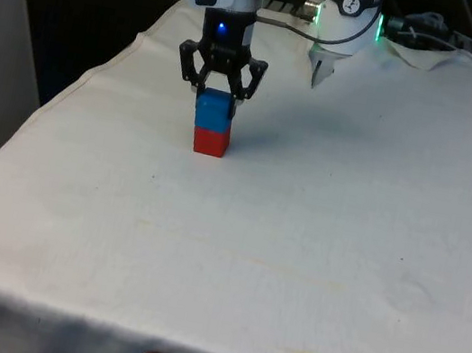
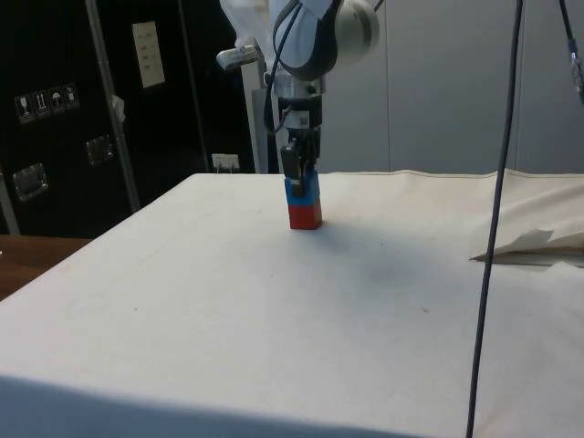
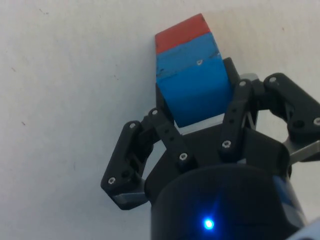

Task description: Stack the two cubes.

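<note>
Blue cube (image 1: 214, 110) resting on the red cube (image 1: 211, 141), the 2 forming a single upright column on the white cloth (image 1: 297, 242) toward the far part of the table, on the front view's left of centre. The gripper (image 1: 218, 91) stands directly above the column, pointing straight down, its fingers reaching down over the upper part of the blue cube. In the wrist view the fingers (image 3: 167, 131) sit against 2 opposite faces of the blue cube (image 3: 192, 85), with no gap visible at either side; the hand is narrowed to the cube's width and appears to be clasping it. The red cube (image 3: 181, 32) shows beyond the blue one as a thin band, its edges running parallel to those above. In the side view the blue cube (image 2: 302, 192) and the red cube (image 2: 305, 216) share nearly the same vertical faces, the upper one offset only slightly.

The relation that governs the next move is vertical: the stack lies straight below the hand, on the line of the gripper's own axis. Judged from this arrangement, the stacking itself looks complete, and what remains is to spread the fingers and rise straight up along that axis, since any sideways drag could push the blue cube off its base.
</note>
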